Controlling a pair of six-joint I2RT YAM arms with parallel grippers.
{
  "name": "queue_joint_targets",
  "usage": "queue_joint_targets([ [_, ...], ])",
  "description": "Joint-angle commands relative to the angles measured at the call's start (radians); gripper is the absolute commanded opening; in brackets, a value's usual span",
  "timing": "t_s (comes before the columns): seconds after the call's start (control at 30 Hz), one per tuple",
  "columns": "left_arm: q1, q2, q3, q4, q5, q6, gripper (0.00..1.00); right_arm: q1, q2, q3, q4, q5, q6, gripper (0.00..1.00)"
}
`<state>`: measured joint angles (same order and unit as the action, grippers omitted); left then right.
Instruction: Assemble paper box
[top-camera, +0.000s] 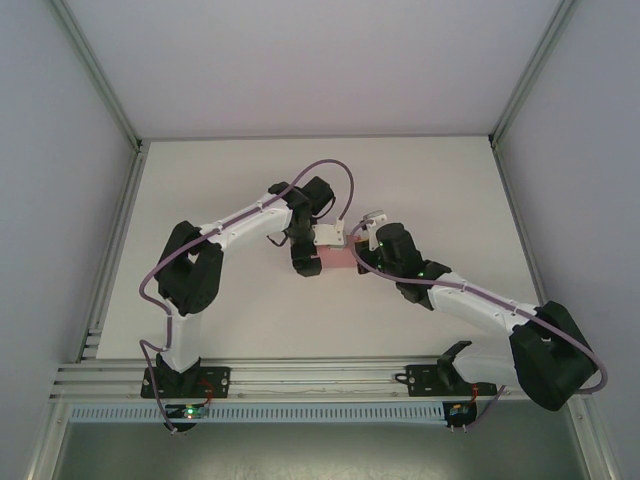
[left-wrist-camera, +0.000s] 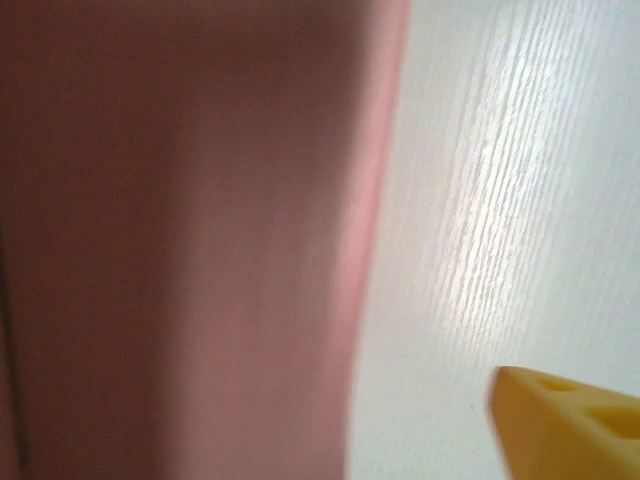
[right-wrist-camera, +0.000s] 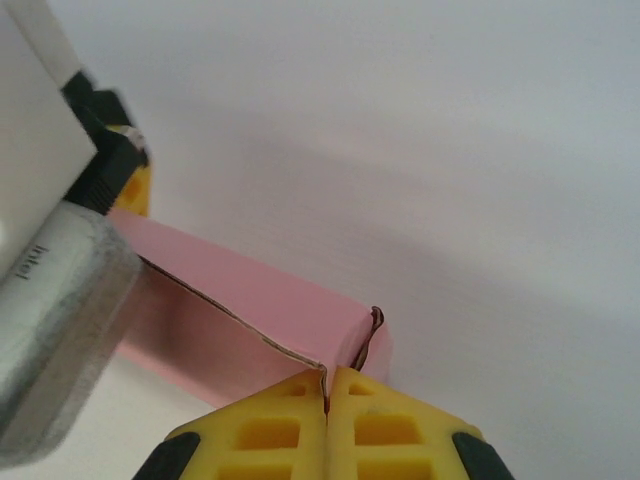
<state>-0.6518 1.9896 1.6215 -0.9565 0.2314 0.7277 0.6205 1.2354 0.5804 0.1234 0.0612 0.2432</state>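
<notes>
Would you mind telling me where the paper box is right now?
In the top view the paper box lies near the middle of the table, between the left gripper and the right gripper, which pinches its edge.

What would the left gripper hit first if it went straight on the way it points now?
Most likely the pink paper box: it is blurred and very close ahead of the left gripper, across the middle of its wrist view. Depth is unclear; the white table shows beside it.

You have one plain pink thin-card box (right-wrist-camera: 250, 300), one white wood-grain table (top-camera: 200, 180), and two white-and-black jointed arms (top-camera: 240, 225) (top-camera: 470, 300), each ending in one yellow-fingered gripper: left gripper (top-camera: 305, 262), right gripper (right-wrist-camera: 327, 390).
</notes>
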Motion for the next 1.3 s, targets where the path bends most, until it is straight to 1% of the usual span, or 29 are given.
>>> queue_joint_targets([
  [0.0, -0.013, 0.020, 0.037, 0.029, 0.028, -0.040, 1.00, 0.031, 0.060, -0.002, -0.138, -0.005, 0.039, 0.00],
  [0.13, -0.014, 0.018, 0.064, 0.033, -0.012, -0.069, 1.00, 0.048, 0.077, 0.028, -0.169, 0.031, 0.066, 0.00],
  [0.27, -0.012, 0.004, 0.078, 0.034, -0.043, -0.085, 1.00, 0.059, 0.059, 0.057, -0.212, 0.073, 0.079, 0.00],
  [0.4, -0.012, -0.028, 0.070, 0.042, -0.022, -0.101, 1.00, 0.063, 0.049, 0.079, -0.245, 0.102, 0.112, 0.00],
  [0.5, -0.012, -0.076, 0.026, 0.070, -0.008, -0.110, 1.00, 0.067, 0.044, 0.082, -0.246, 0.105, 0.128, 0.00],
  [0.63, -0.005, -0.164, -0.065, 0.154, -0.058, -0.148, 1.00, 0.068, 0.038, 0.086, -0.254, 0.118, 0.143, 0.00],
  [0.87, 0.014, -0.296, -0.171, 0.231, -0.101, -0.245, 1.00, 0.072, 0.062, 0.117, -0.264, 0.110, 0.160, 0.00],
  [0.97, 0.013, -0.349, -0.213, 0.263, -0.151, -0.334, 1.00, 0.077, 0.075, 0.141, -0.274, 0.116, 0.184, 0.00],
  [1.07, 0.013, -0.407, -0.269, 0.302, -0.253, -0.476, 1.00, 0.082, 0.089, 0.159, -0.279, 0.114, 0.201, 0.00],
  [1.17, 0.013, -0.482, -0.345, 0.326, -0.382, -0.633, 1.00, 0.087, 0.111, 0.181, -0.300, 0.110, 0.212, 0.00],
  [1.2, 0.012, -0.510, -0.372, 0.333, -0.422, -0.683, 0.98, 0.087, 0.118, 0.187, -0.310, 0.110, 0.217, 0.00],
  [1.27, 0.013, -0.564, -0.419, 0.355, -0.455, -0.755, 0.93, 0.090, 0.127, 0.200, -0.326, 0.113, 0.222, 0.00],
])
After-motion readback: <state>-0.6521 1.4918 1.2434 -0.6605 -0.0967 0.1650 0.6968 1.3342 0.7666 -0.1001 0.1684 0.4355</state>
